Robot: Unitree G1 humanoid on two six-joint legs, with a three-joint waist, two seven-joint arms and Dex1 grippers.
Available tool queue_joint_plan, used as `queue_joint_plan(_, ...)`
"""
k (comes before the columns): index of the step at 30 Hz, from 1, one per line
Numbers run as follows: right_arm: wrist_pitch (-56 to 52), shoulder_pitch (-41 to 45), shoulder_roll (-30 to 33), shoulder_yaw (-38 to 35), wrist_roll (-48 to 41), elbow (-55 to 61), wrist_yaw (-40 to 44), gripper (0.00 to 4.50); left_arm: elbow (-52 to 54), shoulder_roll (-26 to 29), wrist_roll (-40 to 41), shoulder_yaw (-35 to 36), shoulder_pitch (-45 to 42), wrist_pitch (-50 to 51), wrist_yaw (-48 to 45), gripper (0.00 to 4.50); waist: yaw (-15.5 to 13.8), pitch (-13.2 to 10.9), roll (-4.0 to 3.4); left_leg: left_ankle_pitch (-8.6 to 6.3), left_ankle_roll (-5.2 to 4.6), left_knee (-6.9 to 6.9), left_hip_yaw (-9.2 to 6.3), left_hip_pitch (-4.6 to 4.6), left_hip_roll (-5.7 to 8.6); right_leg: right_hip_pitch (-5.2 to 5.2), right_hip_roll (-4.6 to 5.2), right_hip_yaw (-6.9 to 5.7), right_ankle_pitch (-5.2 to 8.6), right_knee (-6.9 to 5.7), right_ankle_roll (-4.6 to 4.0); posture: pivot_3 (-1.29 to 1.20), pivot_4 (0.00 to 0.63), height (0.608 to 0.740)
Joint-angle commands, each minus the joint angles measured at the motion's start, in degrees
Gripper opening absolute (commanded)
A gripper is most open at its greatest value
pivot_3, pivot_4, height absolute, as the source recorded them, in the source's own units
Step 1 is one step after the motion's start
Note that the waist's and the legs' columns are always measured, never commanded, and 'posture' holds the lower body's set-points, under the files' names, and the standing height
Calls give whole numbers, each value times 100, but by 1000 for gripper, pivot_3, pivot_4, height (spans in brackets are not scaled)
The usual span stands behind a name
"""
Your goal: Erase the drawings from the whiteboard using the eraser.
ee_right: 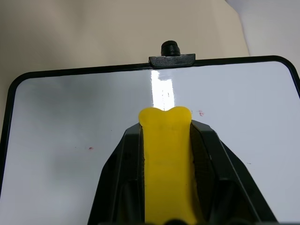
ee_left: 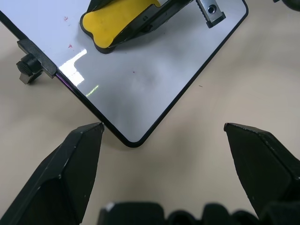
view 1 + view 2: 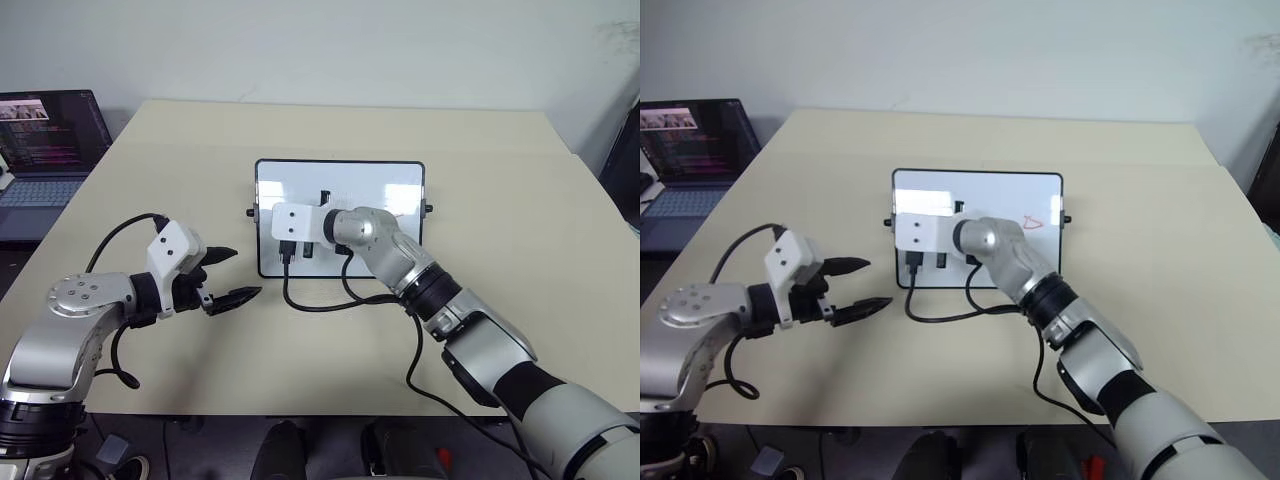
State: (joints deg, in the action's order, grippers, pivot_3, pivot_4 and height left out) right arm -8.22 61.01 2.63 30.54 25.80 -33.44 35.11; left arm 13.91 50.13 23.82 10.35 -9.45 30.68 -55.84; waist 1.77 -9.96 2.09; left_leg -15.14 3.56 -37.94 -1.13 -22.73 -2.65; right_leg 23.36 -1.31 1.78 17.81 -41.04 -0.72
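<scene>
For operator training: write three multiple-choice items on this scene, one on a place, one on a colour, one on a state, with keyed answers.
1. Where is the laptop?
A. at the table's left edge
B. on the whiteboard
C. at the table's right edge

2. What colour is the eraser?
A. blue
B. yellow
C. green

3. How is the left tool?
A. shut on the eraser
B. shut on a cable
C. open, holding nothing

Answers: 1 A, it sits far left of the whiteboard. 2 B, a yellow block in the right tool. 3 C, its fingers stand spread over the table.
</scene>
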Motion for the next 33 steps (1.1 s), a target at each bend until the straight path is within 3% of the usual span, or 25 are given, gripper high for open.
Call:
queue_joint_plan(1, -177, 34, 169, -196, 47, -112, -191, 997, 101, 43, 25, 3, -107, -100, -38, 4500, 0, 0, 0, 0, 0, 0, 0, 0, 0, 0, 0, 0, 0, 0, 0, 0, 150, 740)
queue_joint_plan(9, -472, -408, 263, 165, 4, 367, 721, 997, 92, 30, 27, -10, -123, -107, -32, 4500, 1, 1, 1, 0, 0, 0, -3, 3, 1, -7, 0, -3, 0, 6, 0, 0, 150, 740)
queue_joint_plan(13, -214, -53, 155, -203, 85, 95, -235, 997, 81, 36, 30, -18, -132, -107, -37, 4500, 22, 0, -1, 0, 0, 1, 0, 14, -1, -9, -1, 0, 0, -5, 0, 0, 150, 740)
queue_joint_plan(16, -90, 89, 116, -291, 5, -49, -474, 996, 74, 35, 35, -24, -138, -114, -29, 4500, 10, -2, -3, 6, -5, 1, -3, 17, -1, -9, -3, -2, -2, -9, -4, 0, 150, 740)
queue_joint_plan(27, -180, -242, 153, 53, -28, 228, 402, 996, 59, 33, 41, -27, -142, -134, -32, 4500, 20, -2, -3, 6, -6, 8, 0, 14, -2, -10, -3, 0, -2, 0, -5, 0, 150, 740)
queue_joint_plan(33, 52, 46, 23, -261, 61, -17, -539, 996, 41, 39, 37, -34, -150, -145, -47, 4500, 21, -2, -4, 6, -6, 5, -1, 15, -2, -10, -3, -1, -3, -4, -5, 0, 150, 740)
